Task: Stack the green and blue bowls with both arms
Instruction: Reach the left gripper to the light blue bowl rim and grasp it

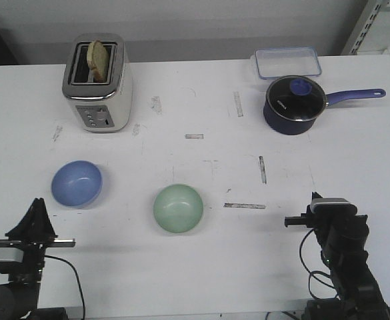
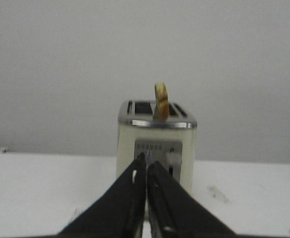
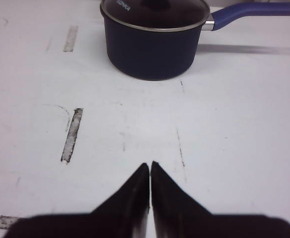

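Here both bowls sit upright, round, mouths up: blue bowl (image 1: pixel 77 183) just ahead of the closed left gripper (image 2: pixel 146 168), green bowl (image 1: pixel 178 208) between it and the closed right gripper (image 3: pixel 150 171)

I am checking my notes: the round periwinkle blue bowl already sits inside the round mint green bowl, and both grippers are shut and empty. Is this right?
Not quite. In the front view the round periwinkle blue bowl stands apart on the table, left of the round mint green bowl, not inside it. The left gripper and right gripper are indeed shut and empty.

black arms, blk cables, tapered hands
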`<state>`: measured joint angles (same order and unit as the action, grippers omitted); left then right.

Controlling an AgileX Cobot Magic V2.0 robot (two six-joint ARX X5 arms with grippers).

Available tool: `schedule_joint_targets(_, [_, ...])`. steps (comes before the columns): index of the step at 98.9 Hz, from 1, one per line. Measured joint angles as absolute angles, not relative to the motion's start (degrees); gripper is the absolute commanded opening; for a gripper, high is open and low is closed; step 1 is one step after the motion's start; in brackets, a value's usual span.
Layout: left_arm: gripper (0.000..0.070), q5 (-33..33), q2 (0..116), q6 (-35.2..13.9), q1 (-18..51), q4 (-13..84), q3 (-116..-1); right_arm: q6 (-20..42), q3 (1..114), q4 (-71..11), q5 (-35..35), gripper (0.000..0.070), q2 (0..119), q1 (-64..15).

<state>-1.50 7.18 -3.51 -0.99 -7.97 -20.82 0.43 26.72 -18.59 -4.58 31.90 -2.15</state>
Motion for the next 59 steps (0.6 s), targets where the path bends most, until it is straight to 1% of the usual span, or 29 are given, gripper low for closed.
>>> schedule_joint_targets(13, [0.0001,-1.5,18.7,-2.5,-1.0,-2.3,-34.5,0.4,26.7,-18.7,-4.6,0.0000,32.1,-2.2])
schedule_joint_targets(32, [0.0002,-1.5,36.4,-2.4,-1.0,7.9,-54.8,0.4,26.7,-18.6,-4.6,0.0000,32.1,-2.2])
schedule_joint_targets(41, [0.0021,-1.5,43.5,-2.2,-1.0,13.4,-63.0,0.4,26.7,-18.6,-4.6,0.0000,32.1,-2.2])
schedule_joint_targets(45, [0.0072,-1.5,46.3,-1.8,-1.0,15.8,-65.7,0.4,26.7,-18.6,-4.6,0.0000,32.1,-2.2])
schedule_joint_targets(48, [0.0133,-1.4,48.4,-1.4,-1.0,17.4,-67.3,0.4,26.7,-18.6,-4.6,0.0000,32.1,-2.2])
schedule_joint_targets(55, [0.0243,-1.4,52.5,-0.7,-1.2,19.4,-69.1,0.4,26.7,-18.6,-4.6,0.0000,32.1,-2.2])
schedule_joint_targets(59, [0.0285,-1.4,54.6,-0.5,-1.4,20.1,-69.2,0.4,26.7,-18.6,-4.6,0.0000,32.1,-2.2])
